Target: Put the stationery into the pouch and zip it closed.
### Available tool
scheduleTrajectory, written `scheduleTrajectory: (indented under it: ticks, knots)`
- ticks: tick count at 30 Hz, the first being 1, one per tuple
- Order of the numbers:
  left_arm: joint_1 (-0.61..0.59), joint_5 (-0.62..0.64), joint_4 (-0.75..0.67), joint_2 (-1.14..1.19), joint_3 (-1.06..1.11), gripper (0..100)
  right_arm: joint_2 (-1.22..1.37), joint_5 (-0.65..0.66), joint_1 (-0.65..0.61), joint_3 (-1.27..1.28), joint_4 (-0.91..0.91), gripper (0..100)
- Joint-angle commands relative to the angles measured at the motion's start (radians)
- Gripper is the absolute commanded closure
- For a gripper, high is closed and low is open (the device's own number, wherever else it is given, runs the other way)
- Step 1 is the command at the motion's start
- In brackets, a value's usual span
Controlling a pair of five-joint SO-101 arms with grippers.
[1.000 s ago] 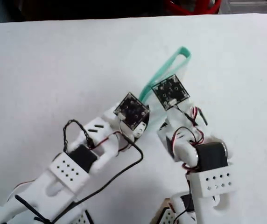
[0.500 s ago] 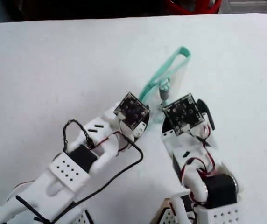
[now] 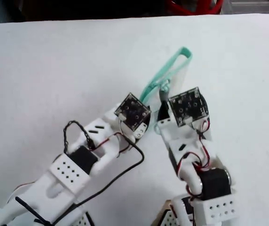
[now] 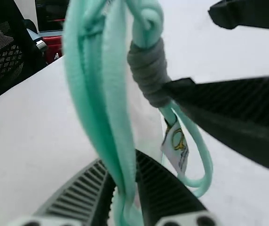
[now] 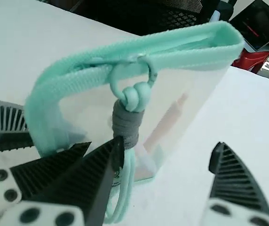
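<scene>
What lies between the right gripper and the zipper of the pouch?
The grey-wrapped pull cord hangs from the zipper of the pouch down to one finger of the open right gripper; the right wrist view shows it.

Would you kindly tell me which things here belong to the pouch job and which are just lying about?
For the job:
- pouch, clamped at its zip edge by the left gripper
- zip cord, beside the open right gripper

Just about:
- red tub, beyond the table
- black mesh chair, behind
</scene>
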Motion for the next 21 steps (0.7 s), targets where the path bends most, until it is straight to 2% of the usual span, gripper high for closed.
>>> scheduleTrajectory:
  ticks: [1,8,13,16,20,21]
  knots:
    - [-0.013,0.011,-0.012,0.01,-0.002,98,0.036,-0.051,-0.005,-0.008,-0.081,71.4]
    - [-0.013,0.011,-0.012,0.01,-0.003,98,0.047,-0.064,-0.076,0.025,-0.162,71.5]
    - [-0.013,0.011,-0.012,0.01,-0.003,98,0.047,-0.066,-0.077,0.031,-0.17,72.1]
    - [-0.013,0.011,-0.012,0.01,-0.003,98,0.047,-0.063,-0.073,0.044,-0.191,80.7]
    - [-0.012,0.011,-0.012,0.01,-0.002,98,0.045,-0.063,-0.073,0.103,-0.278,99.2]
    - [-0.012,0.011,-0.012,0.01,-0.002,98,0.039,-0.061,-0.068,0.115,-0.291,97.4]
